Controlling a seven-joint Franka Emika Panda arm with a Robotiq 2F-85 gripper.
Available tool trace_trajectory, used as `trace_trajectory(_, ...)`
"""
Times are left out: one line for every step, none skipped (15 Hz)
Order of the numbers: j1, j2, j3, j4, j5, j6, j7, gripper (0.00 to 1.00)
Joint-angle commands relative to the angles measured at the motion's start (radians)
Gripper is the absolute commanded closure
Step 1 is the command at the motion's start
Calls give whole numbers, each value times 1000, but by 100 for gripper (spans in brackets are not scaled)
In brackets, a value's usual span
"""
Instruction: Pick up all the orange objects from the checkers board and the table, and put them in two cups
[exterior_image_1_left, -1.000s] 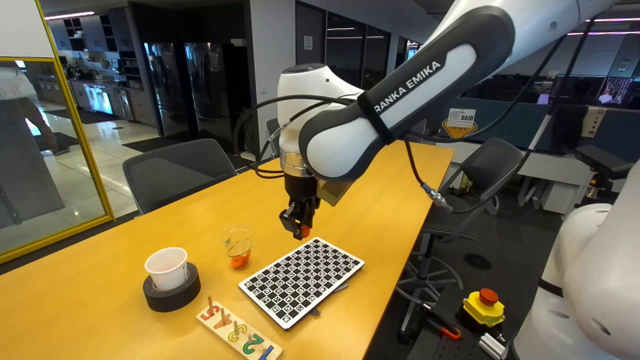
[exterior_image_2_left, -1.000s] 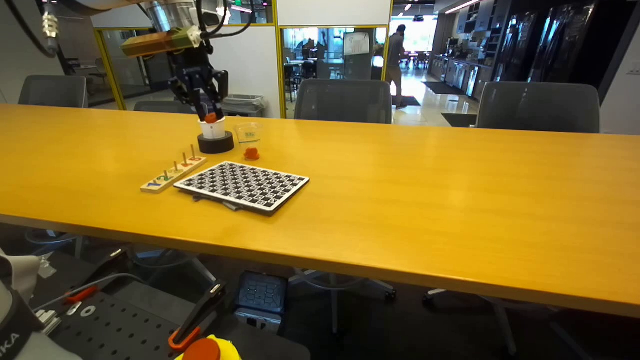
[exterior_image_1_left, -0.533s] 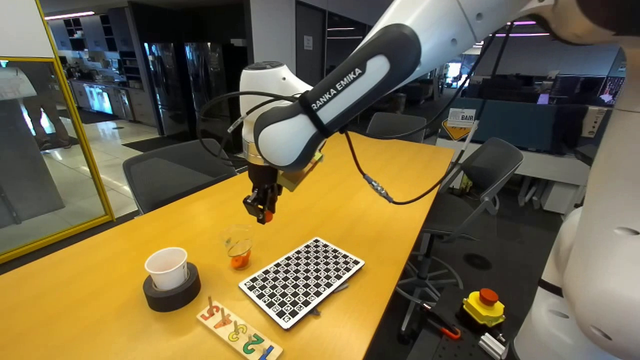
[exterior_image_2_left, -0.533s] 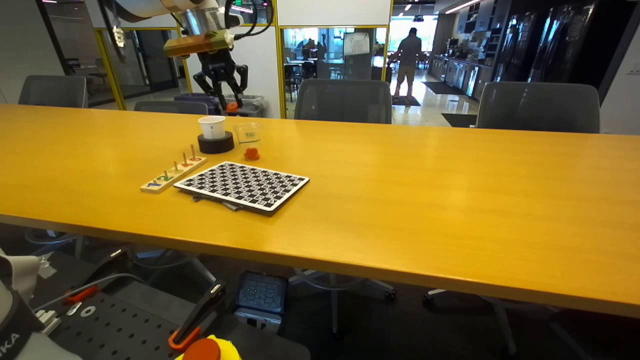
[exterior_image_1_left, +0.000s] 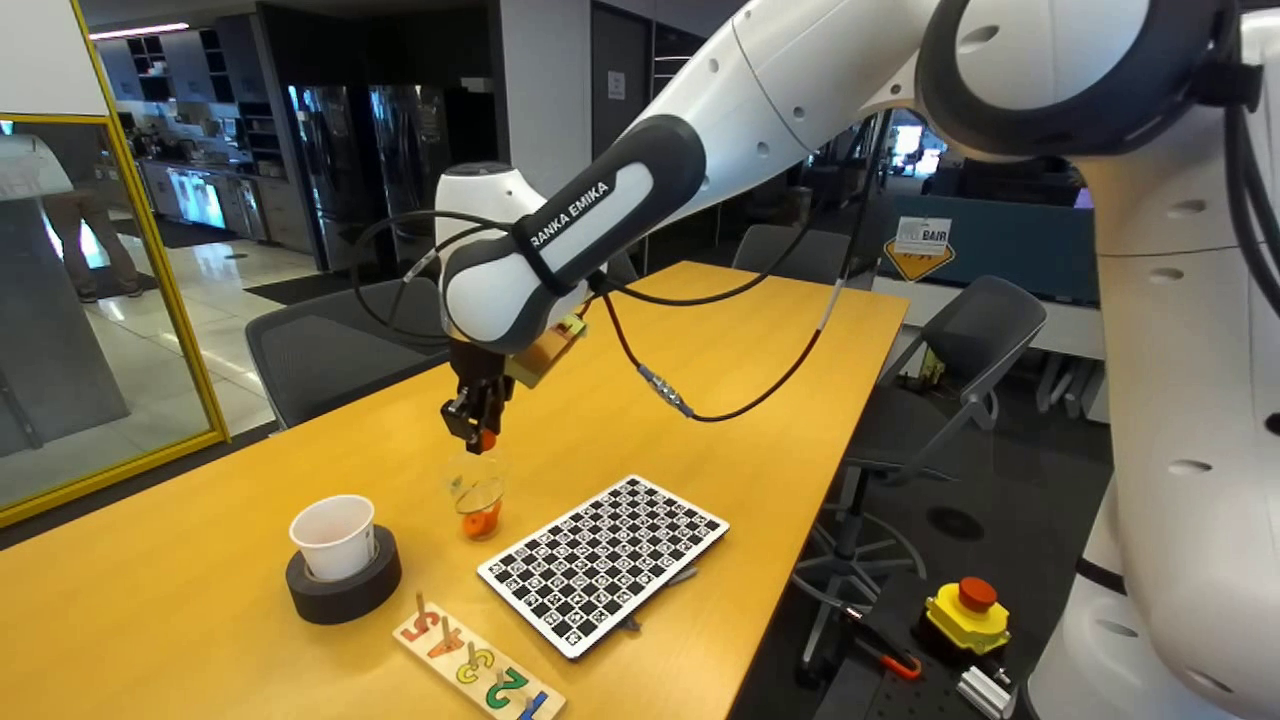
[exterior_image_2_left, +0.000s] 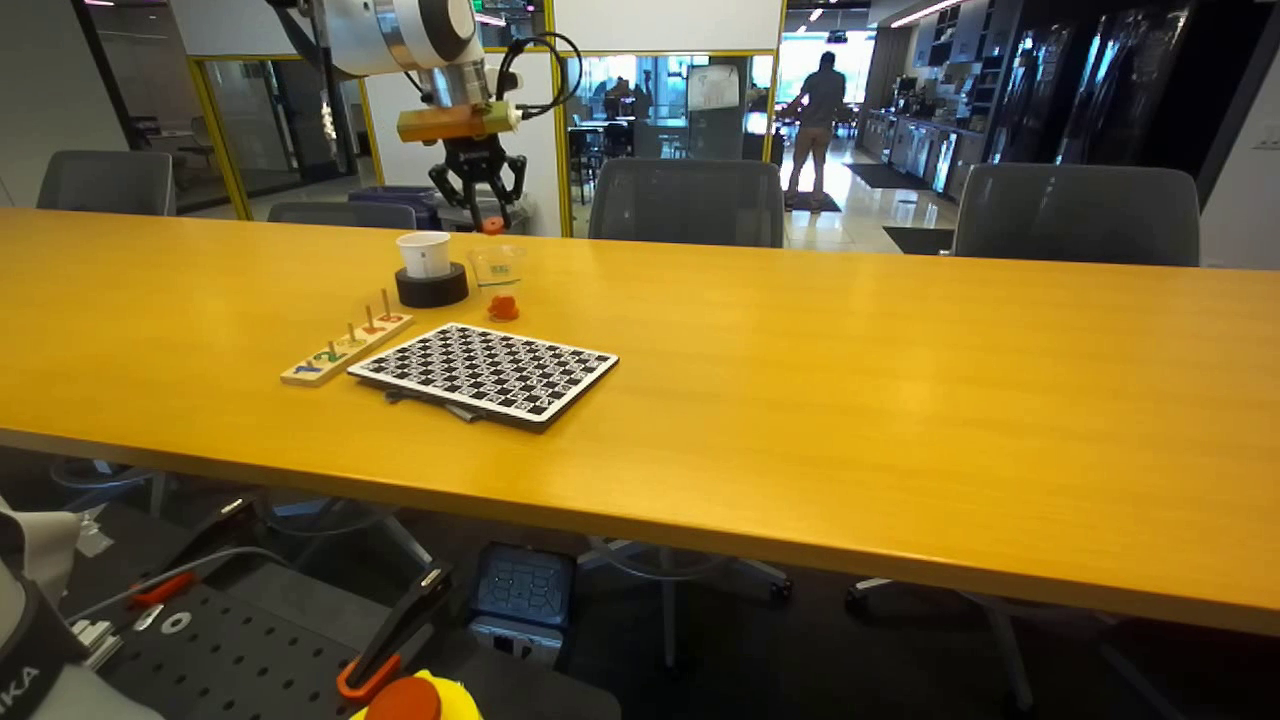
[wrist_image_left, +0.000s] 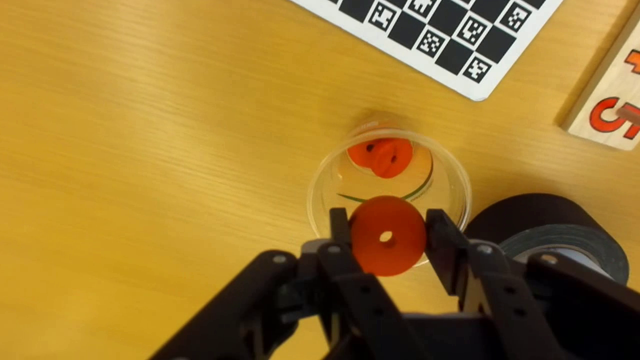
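My gripper (wrist_image_left: 389, 227) is shut on a round orange piece (wrist_image_left: 387, 257) with a hole in its middle. Both exterior views show that held orange piece (exterior_image_2_left: 493, 226) hanging just above the rim of the clear cup (exterior_image_1_left: 480, 497). From the wrist, it covers part of the cup's opening. Two orange pieces (wrist_image_left: 387, 155) lie at the bottom of the clear cup. The white cup (exterior_image_1_left: 333, 540) stands upright in a black ring; fingers mostly hide it in the wrist view. The checkers board (exterior_image_1_left: 605, 560) lies flat on the table (exterior_image_2_left: 850, 400), beside the clear cup.
A thick black ring (wrist_image_left: 530, 212) surrounds the white cup's base, close to the clear cup. The wooden number strip (exterior_image_1_left: 480, 660) with upright pegs lies beside the board. Grey chairs (exterior_image_2_left: 685, 205) stand along the far table edge. A yellow box with a red button (exterior_image_1_left: 968, 612) is off the table.
The arm has carried the held orange piece across the table to above the clear cup, leftward in an exterior view. The cups, board and number strip have stayed put.
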Motion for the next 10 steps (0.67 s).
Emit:
trace_trajectory(9,71,-1,108,53,-26,-74,79)
trace_trajectory(8,80,1,120,62,-34,-83,79)
trace_trajectory(7,86,5,127,75,-45,-97,79)
trace_trajectory(7,91,5,134,80,-48,-105,79)
trace_trajectory(7,93,5,136,85,-52,-111,79)
trace_trajectory(8,97,5,142,90,-58,-116,79)
trace_trajectory(7,99,6,147,96,-66,-123,79)
trace_trajectory(7,102,6,152,100,-77,-127,79)
trace_trajectory(8,102,6,156,103,-99,-129,79)
trace_trajectory(8,104,5,160,103,-109,-132,79)
